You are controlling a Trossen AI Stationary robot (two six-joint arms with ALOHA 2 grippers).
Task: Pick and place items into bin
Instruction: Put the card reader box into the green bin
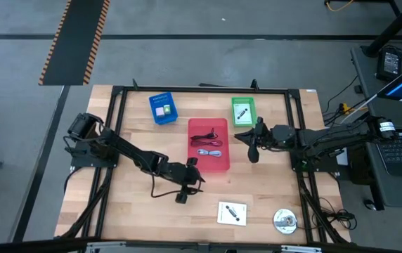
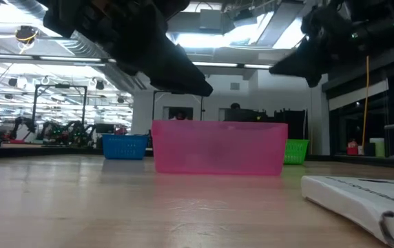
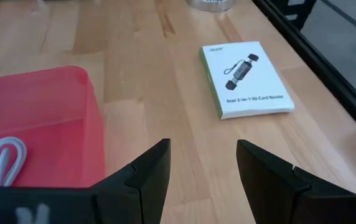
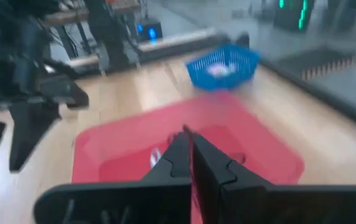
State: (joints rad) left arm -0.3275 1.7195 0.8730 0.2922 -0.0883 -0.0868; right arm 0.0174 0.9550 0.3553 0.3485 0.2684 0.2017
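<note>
The red bin (image 1: 209, 144) stands mid-table and holds a dark and reddish coiled cable (image 1: 208, 134) and a pale cable (image 1: 212, 151). My left gripper (image 1: 189, 190) hovers open off the bin's near left corner. In its wrist view the open fingers (image 3: 203, 163) point at bare wood, with the white SD card reader box lying flat ahead. My right gripper (image 1: 247, 143) is shut and empty beside the bin's right wall. Its fingers (image 4: 190, 152) point over the bin (image 4: 184, 143). The silver disc (image 1: 284, 221) lies near the table's near right corner.
A blue tray (image 1: 162, 107) with a pink block and a green tray (image 1: 243, 111) with a white card reader box stand beyond the red bin. A black frame (image 1: 294, 126) borders the table. Bare wood (image 1: 131, 211) lies on the near left. The other card (image 2: 362, 200) reader box lies close to the low camera.
</note>
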